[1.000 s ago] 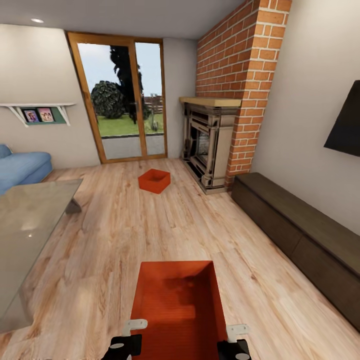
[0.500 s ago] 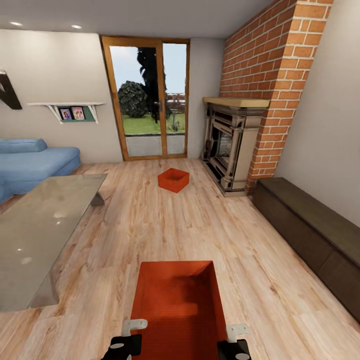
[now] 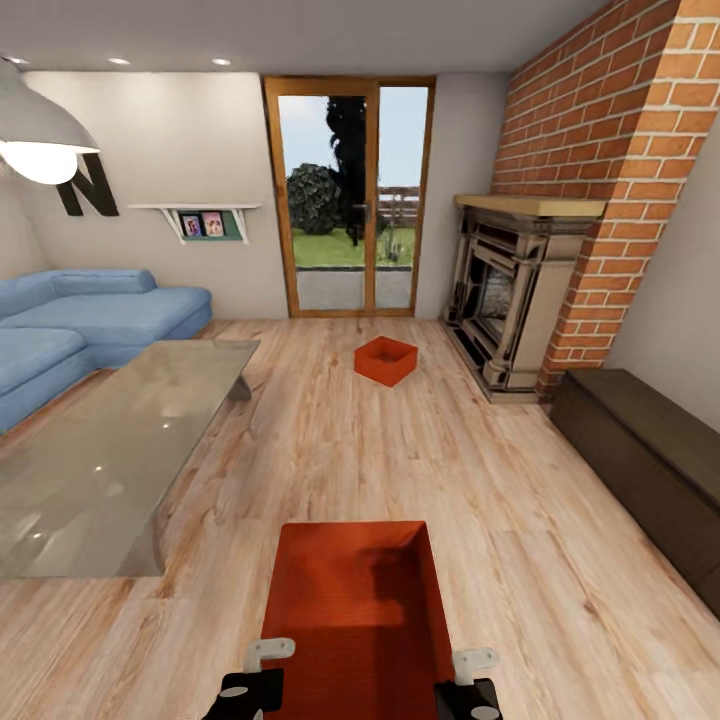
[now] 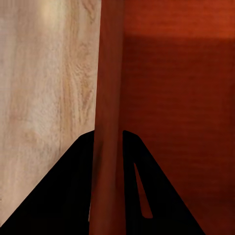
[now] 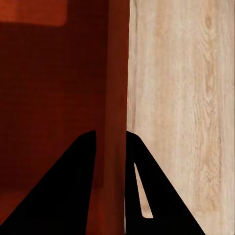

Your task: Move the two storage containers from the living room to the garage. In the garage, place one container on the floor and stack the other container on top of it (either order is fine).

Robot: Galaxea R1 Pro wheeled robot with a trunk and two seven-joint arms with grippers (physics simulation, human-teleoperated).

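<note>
Two orange-red storage containers are in the living room. The near container (image 3: 355, 610) is carried low in front of the robot: the left claw (image 3: 262, 668) is clamped over its left wall (image 4: 108, 98) and the right claw (image 3: 468, 675) over its right wall (image 5: 116, 98), a black finger on each side of the rim. The far container (image 3: 386, 360) sits on the wood-plank floor (image 3: 400, 470) near the glass door (image 3: 350, 200), just left of the one brick fireplace (image 3: 520, 300). Open floor runs between the glass coffee table (image 3: 110, 450) on the left and the long dark cabinet (image 3: 650, 460) along the right wall. One blue sofa (image 3: 90, 320) stands behind the table.
</note>
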